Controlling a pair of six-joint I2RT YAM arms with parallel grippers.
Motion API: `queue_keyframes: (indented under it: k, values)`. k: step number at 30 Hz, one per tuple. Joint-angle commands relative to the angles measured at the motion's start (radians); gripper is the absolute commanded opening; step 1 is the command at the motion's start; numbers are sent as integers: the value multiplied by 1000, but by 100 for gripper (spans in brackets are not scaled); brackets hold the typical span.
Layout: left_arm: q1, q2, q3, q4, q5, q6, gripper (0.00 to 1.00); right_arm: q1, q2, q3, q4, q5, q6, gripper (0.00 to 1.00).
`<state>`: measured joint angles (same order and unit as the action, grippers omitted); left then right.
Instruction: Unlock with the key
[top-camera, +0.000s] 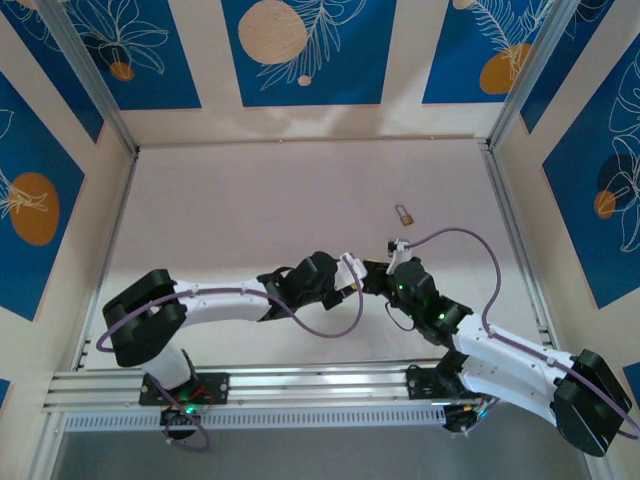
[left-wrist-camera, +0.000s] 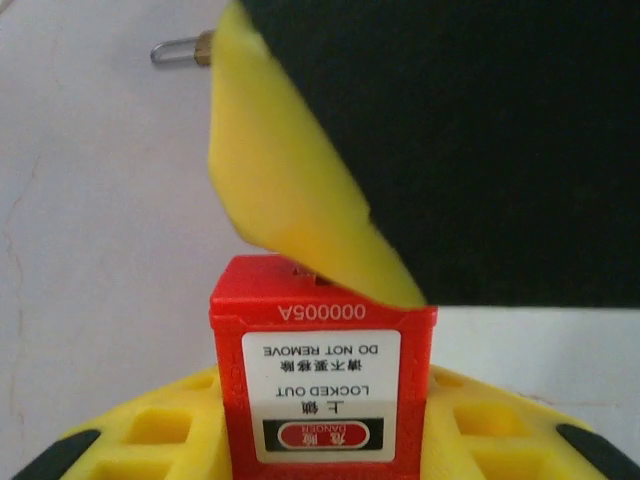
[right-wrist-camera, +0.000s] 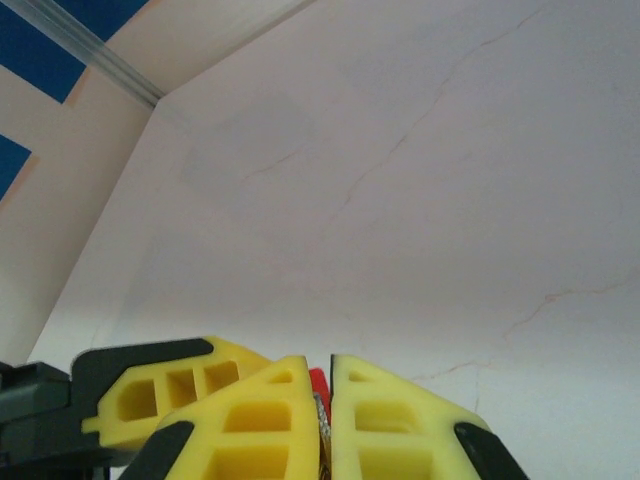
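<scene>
So my left hand (left-wrist-camera: 325, 445) is clamped on the red padlock (left-wrist-camera: 320, 370), one yellow finger on each side, label facing the wrist camera and reading upside down. My right hand (right-wrist-camera: 320, 378) is squeezed narrow, its fingers nearly touching, and it sits right on top of that lock. From the left wrist, one of its fingers (left-wrist-camera: 290, 190) and the black body behind it block most of the far view.

The key is honestly too tiny to pick out. There's a thin sliver (right-wrist-camera: 321, 425) in the slit between my right fingers, just by a peek of red, but I can't tell whether that's it.

From above, both hands meet mid-surface (top-camera: 250, 200). A little brass padlock (top-camera: 404, 214) lies farther out and slightly right, apart from both hands. A purple cable (top-camera: 330, 325) droops under the left arm.
</scene>
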<state>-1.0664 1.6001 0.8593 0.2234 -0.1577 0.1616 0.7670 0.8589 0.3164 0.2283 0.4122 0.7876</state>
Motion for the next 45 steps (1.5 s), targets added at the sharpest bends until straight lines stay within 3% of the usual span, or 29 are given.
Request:
queue_keyframes:
  k: [1, 16, 20, 25, 32, 38, 45]
  values:
    - [14, -39, 61, 225, 49, -44, 22, 42, 26, -20, 2, -137, 0, 0]
    - [26, -68, 45, 214, 66, -31, 22, 40, 54, 12, -18, -199, -19, 1]
    - [30, -78, 32, 190, 56, -19, 22, 18, 10, 27, -69, -178, -27, 10]
    - [30, -88, -39, 182, 35, -31, 22, -40, -99, 58, -164, -189, -37, 30]
    - [30, -75, -80, 163, 39, -47, 22, -136, -251, 94, -264, -242, -58, 44]
    - [29, -54, -82, 165, 52, -56, 22, -205, -288, 122, -331, -286, -67, 47]
    - [29, -61, -75, 154, 69, -55, 22, -245, -179, 143, -328, -303, -62, 45]
